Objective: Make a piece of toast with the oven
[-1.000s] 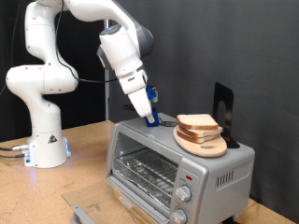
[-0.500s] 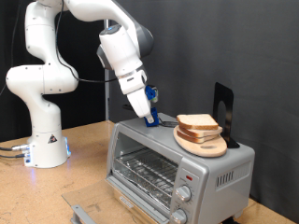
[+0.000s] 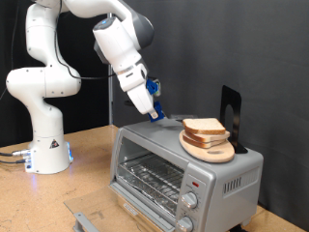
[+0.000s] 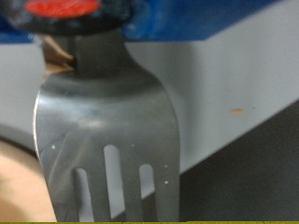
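Exterior view: gripper (image 3: 153,104) at frame centre, above oven (image 3: 183,169) top, grasping slotted metal spatula (image 4: 105,131). Blade reaches toward piece of toast (image 3: 204,128), top of bread stack on wooden plate (image 3: 208,150), right of centre. Oven door (image 3: 97,215) open, wire rack (image 3: 153,178) visible.

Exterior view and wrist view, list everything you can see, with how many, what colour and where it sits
oven: one, silver-grey, at the exterior view's bottom right, door open, wire rack bare
bread slices: three, pale tan with brown crust, stacked on the plate
wooden plate: one, round, light wood, on top of the oven
black upright object: one, behind the plate on the oven
wooden table: one, tan, under the oven and robot base
spatula: one, slotted, shiny metal, held in the gripper, its blade reaching towards the bread
robot arm: one, white, at the exterior view's left
gripper: one, blue fingers, above the oven's top, beside the bread
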Controlling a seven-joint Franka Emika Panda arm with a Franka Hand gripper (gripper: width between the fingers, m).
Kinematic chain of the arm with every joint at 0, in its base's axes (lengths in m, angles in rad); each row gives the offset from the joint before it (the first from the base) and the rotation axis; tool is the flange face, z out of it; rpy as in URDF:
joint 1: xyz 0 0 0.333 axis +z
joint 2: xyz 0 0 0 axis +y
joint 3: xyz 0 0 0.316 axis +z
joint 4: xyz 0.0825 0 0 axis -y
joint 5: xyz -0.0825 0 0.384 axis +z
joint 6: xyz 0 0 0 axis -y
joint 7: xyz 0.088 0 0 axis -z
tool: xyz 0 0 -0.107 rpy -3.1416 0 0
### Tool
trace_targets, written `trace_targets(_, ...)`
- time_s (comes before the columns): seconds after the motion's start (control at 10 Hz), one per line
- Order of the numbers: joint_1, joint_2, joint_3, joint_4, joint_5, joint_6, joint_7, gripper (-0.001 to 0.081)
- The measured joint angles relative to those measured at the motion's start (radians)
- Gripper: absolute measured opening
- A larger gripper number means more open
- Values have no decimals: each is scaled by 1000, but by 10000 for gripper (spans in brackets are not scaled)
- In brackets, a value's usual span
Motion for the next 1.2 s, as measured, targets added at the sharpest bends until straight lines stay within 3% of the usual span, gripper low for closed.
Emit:
trace_targets(0.2, 0, -42, -24, 5, -14, -63, 0, 362)
trace_targets(0.5, -1, -43, -34, 3, 6, -72, 1, 362)
trace_targets(0.8, -10, -52, -130, 25, 30, -135, -10, 362)
trace_targets(1.2, -92, -23, -226, 55, -53, -168, -39, 362)
